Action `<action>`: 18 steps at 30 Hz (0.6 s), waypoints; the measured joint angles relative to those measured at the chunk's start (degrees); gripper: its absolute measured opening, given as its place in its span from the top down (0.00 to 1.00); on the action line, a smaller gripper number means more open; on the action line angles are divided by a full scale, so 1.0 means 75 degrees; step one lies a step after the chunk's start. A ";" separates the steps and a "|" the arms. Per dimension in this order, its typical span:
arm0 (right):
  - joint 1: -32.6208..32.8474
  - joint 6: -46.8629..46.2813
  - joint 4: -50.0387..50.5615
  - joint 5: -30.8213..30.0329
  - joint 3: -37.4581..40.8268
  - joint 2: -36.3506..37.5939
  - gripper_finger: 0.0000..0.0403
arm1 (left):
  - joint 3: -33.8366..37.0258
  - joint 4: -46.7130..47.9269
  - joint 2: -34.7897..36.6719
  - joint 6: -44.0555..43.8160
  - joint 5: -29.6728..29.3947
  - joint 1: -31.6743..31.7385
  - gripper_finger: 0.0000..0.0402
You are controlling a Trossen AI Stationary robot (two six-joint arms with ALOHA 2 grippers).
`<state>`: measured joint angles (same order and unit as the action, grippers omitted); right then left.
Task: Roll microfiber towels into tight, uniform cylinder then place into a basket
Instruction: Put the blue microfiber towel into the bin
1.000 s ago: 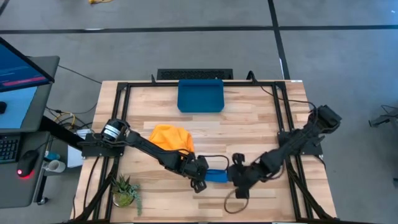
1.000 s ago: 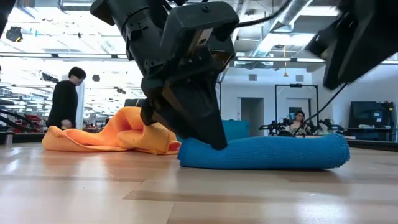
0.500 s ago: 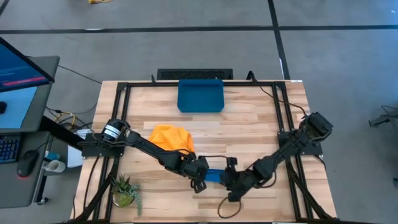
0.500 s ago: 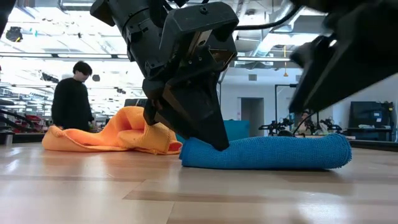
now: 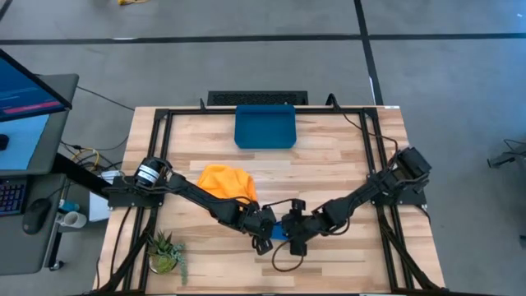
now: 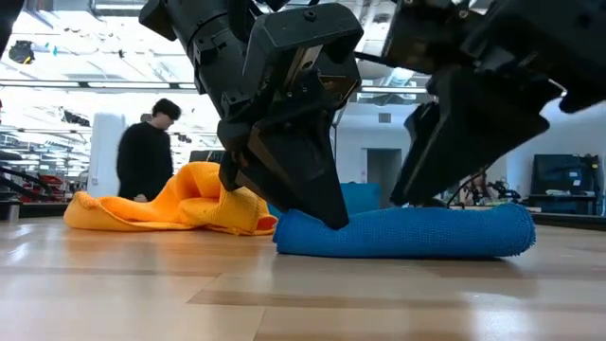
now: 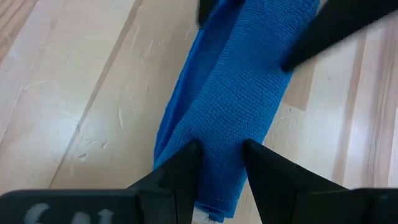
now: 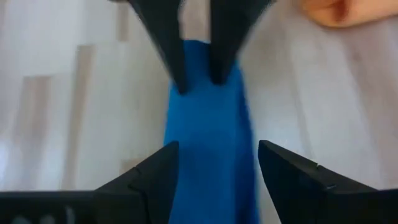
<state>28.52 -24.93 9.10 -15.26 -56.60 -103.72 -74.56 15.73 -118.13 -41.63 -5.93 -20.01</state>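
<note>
The blue towel (image 6: 407,232) lies rolled into a cylinder on the table near the front edge, and also shows in the high view (image 5: 279,232). My left gripper (image 5: 263,230) is shut on its left end. My right gripper (image 5: 294,233) is open over the roll's middle, one finger on either side (image 8: 214,174); I cannot tell whether they touch it. The yellow-orange towel (image 5: 226,182) lies crumpled on the table behind the left arm. The dark blue basket (image 5: 265,126) stands at the far edge, middle. My left gripper pinches the blue roll's left end (image 7: 217,134) between its two fingers (image 7: 186,165). The fingers slant down from the table's left (image 6: 317,208) and point along the roll. The roll lies level on the table.
A potted plant (image 5: 167,252) stands at the near left corner. A black bar (image 5: 257,98) lies beyond the basket at the far edge. A black frame (image 5: 160,123) runs round the table. A person (image 6: 151,152) walks in the room behind.
My right gripper has gone toward the table's left edge along the blue roll, from beyond its right end to over its middle, close to my left gripper. The roll and my left gripper have stayed where they were.
</note>
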 joint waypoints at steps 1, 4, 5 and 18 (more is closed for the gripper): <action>-0.0043 -0.0005 -0.0110 0.0132 -0.0010 -0.0066 0.39 | 0.0000 0.0000 0.0000 0.0000 0.0005 0.0000 0.69; -0.0117 -0.0007 -0.0103 0.0301 0.0002 -0.0099 0.39 | 0.0000 -0.0009 0.0000 0.0000 0.0007 0.0000 0.69; -0.0128 -0.0009 -0.0170 0.0316 -0.0003 -0.0096 0.39 | 0.0000 -0.0009 0.0000 0.0000 0.0009 0.0000 0.69; -0.0396 -0.0258 -0.0492 0.0676 -0.0035 -0.0532 0.39 | 0.0000 -0.0033 0.0000 0.0031 0.0010 0.0000 0.69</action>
<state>25.55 -26.86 5.41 -10.18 -56.85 -107.71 -74.56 15.48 -118.13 -41.39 -5.86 -20.01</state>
